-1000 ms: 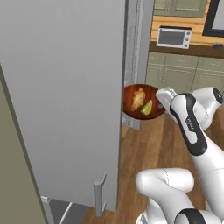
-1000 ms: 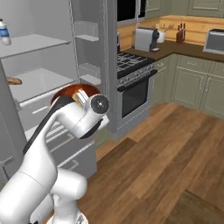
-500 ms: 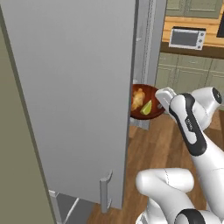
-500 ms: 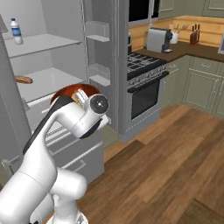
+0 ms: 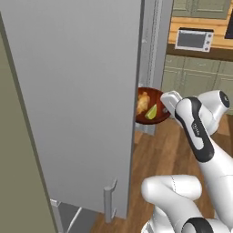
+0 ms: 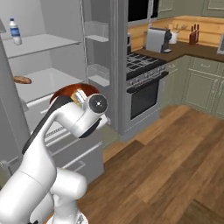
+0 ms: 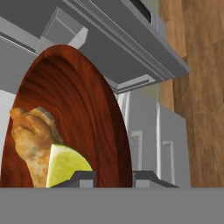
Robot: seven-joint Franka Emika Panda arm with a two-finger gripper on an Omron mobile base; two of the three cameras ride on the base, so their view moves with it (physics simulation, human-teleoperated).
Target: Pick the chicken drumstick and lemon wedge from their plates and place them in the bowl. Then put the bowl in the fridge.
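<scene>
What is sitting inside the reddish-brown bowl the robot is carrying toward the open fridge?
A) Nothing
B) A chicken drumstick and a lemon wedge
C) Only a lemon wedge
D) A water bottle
B: the hand view shows the chicken drumstick and the lemon wedge lying together inside the bowl, and the left base view shows the same pair in it.

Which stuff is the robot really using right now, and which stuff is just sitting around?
Using:
bowl held at the gripper
chicken drumstick in it
lemon wedge in it
fridge, door open

Sitting around:
bottle on the top shelf
toaster oven
stove
knife block
</scene>
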